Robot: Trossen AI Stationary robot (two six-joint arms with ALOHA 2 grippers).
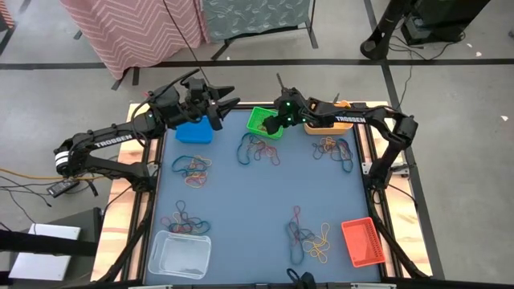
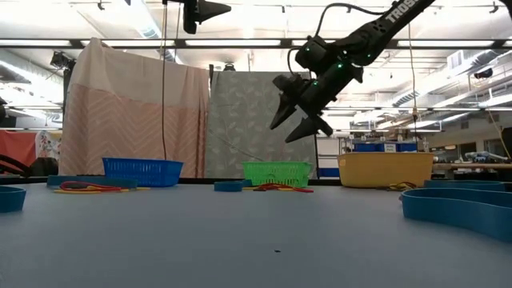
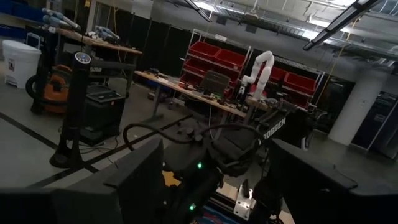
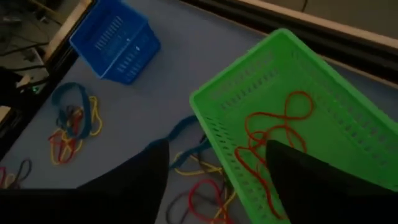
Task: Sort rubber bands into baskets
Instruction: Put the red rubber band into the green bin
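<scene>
The right end effector (image 1: 275,126) hung above the green basket (image 1: 263,122) at the far edge of the table (image 1: 265,201), its two fingers spread wide and holding nothing. In the right wrist view, red rubber bands (image 4: 273,146) lay looped on the floor of the green basket, between the two dark fingers (image 4: 134,180) of that arm. The left end effector (image 1: 227,106) was raised high above the blue basket (image 1: 193,132), its fingers also wide apart and empty; its wrist camera looked out level across the room.

The yellow-orange basket (image 1: 329,124) stood just beside the green one, partly under the right arm. The red-orange basket (image 1: 361,242) sat at the near right of the table and the clear white basket (image 1: 179,254) at the near left.

Loose rubber bands lay in several heaps on the blue table top: one heap (image 1: 259,150) just in front of the green basket, one (image 1: 333,149) in front of the yellow-orange basket, one (image 1: 193,169) in front of the blue basket, one (image 1: 184,221) near the clear white basket, and one (image 1: 312,237) just beside the red-orange basket. The heaps mixed blue, red, yellow and dark loops.
</scene>
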